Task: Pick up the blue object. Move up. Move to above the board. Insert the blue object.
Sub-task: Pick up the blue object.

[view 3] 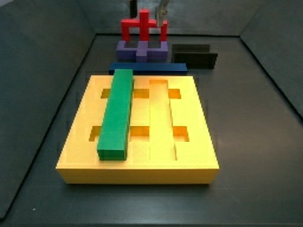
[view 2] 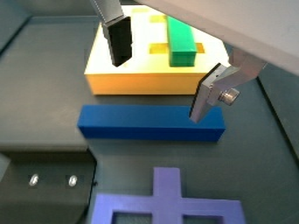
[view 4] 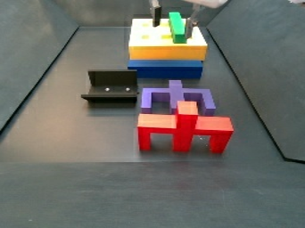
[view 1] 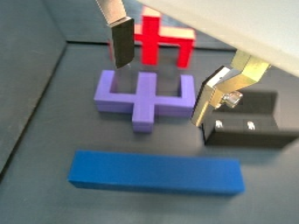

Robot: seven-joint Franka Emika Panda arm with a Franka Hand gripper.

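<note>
Gripper of mine hangs above the blue object, fingers spread wide with nothing between them, one finger apart from the other along the bar's length. Blue object lies flat on the floor, long side against the board's end, touching or just beside it; seen also in a wrist view and in both side views. Board is yellow, grooved, with square cut-outs; green bar lies lengthwise in one groove. On the blue object's other side from the board sits the purple block, the red cross piece beyond it. Fixture stands beside the purple block, apart from the blue object. My pads are well above the bar, not level with it.
</note>
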